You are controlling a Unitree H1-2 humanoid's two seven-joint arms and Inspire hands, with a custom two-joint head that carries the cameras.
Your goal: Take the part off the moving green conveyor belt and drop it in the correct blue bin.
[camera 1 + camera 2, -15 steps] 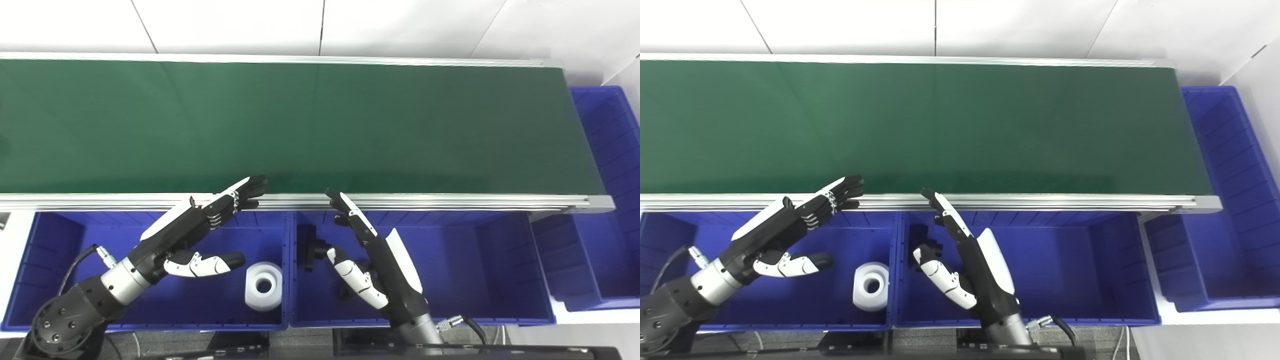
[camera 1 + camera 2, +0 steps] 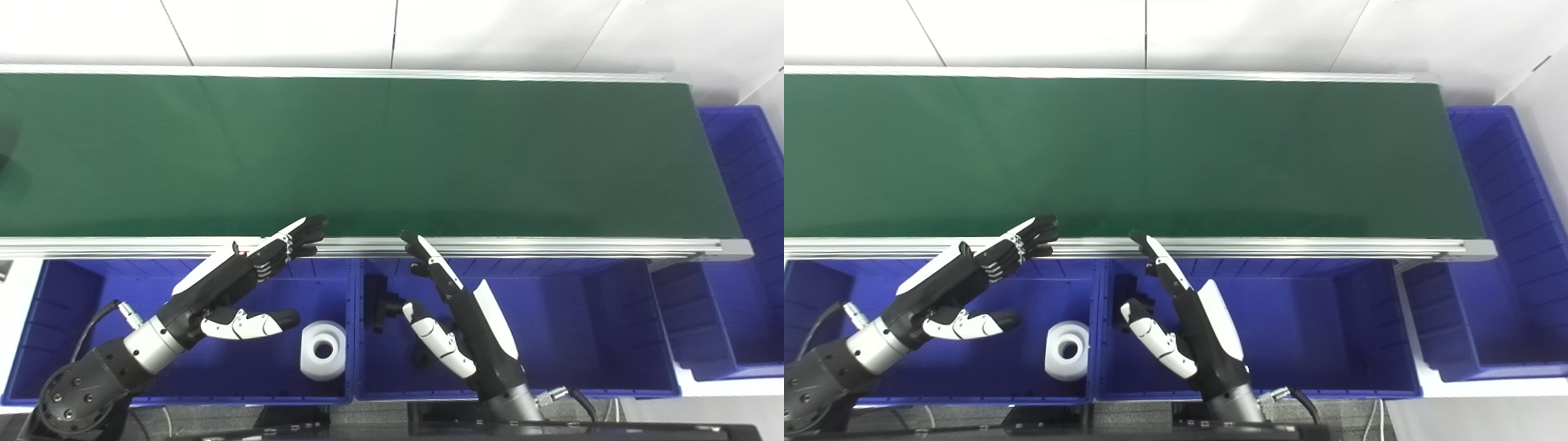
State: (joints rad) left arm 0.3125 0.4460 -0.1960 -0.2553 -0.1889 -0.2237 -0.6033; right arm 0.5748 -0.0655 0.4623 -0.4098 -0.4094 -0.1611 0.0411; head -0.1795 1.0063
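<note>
The green conveyor belt [image 2: 392,153] runs across the view. A faint dark shape [image 2: 7,150] shows at its far left edge, too dim to identify. My left hand [image 2: 239,288] hovers open over the left blue bin [image 2: 61,318], its fingertips [image 2: 309,229] at the belt's near rail. My right hand [image 2: 456,318] is open and empty above the middle blue bin [image 2: 582,318], with its fingertips close to the rail. A white ring-shaped part [image 2: 323,350] lies in the left bin. Black parts [image 2: 381,303] lie in the middle bin, partly hidden by my right hand.
A third blue bin [image 2: 747,184] stands at the belt's right end and wraps round its corner. An aluminium rail [image 2: 551,246] borders the belt's near side, between belt and bins. White wall panels lie beyond the belt.
A dark shape at the belt's far left edge has become larger in the left eye view. Both hands stay almost still.
</note>
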